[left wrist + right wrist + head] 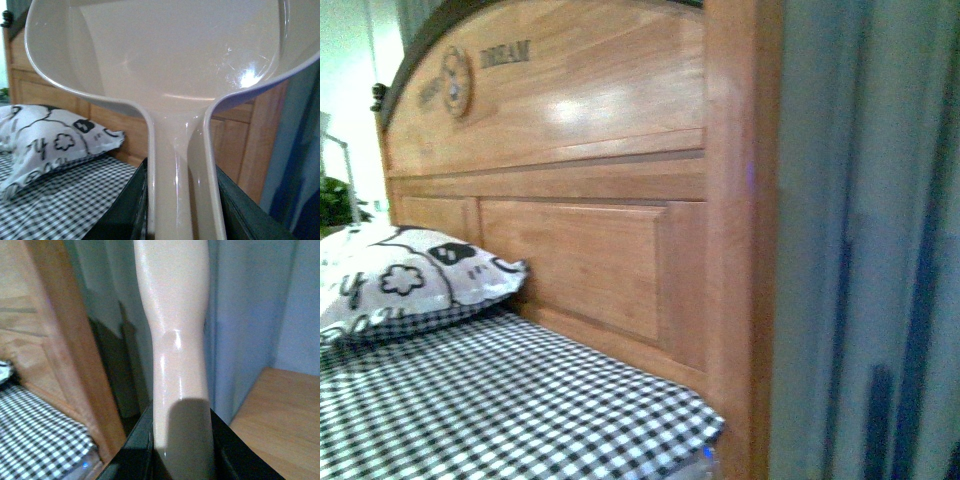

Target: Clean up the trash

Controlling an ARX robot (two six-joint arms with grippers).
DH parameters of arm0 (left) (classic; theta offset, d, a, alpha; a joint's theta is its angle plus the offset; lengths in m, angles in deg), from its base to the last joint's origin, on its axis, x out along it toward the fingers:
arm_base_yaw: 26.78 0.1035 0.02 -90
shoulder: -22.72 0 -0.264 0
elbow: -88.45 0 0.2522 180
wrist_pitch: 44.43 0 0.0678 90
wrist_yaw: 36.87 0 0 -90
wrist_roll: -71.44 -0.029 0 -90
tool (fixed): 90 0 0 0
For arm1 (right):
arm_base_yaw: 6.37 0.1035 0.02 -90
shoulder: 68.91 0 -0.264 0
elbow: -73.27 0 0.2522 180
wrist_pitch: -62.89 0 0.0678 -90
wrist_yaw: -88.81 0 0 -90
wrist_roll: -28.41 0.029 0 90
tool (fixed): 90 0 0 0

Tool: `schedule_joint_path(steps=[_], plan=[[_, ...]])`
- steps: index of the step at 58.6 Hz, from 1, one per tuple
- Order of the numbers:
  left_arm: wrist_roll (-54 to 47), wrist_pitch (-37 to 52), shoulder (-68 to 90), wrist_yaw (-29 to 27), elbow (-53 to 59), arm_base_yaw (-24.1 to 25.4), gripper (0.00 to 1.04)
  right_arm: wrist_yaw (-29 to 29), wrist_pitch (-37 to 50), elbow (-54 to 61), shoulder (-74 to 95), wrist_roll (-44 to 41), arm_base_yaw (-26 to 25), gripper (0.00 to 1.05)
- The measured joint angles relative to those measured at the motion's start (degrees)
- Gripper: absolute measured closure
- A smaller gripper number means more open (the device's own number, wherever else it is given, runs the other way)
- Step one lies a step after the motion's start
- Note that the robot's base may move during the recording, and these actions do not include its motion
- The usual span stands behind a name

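Observation:
My left gripper (181, 210) is shut on the handle of the pale pinkish-white dustpan (175, 55), whose empty pan fills the upper part of the left wrist view, held up in the air. My right gripper (181, 450) is shut on the pale glossy brush handle (175, 330), which rises out of frame; the bristles are out of view. The trash, a small crumpled white wad, shows in no view. Neither gripper shows in the front view.
A bed with a black-and-white checked sheet (490, 400) and a patterned pillow (400, 275) lies against a tall wooden headboard (580, 200). Grey-blue curtains (870, 250) hang to the right. A wooden surface (280, 420) shows beside the curtain in the right wrist view.

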Motion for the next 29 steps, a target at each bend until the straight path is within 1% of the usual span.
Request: schedule_joint_path(steps=[29], plan=[[0.0, 0.0, 0.0, -0.1, 0.2, 0.0, 0.77, 0.0, 0.0, 0.0, 0.0, 0.0, 0.0, 0.84]])
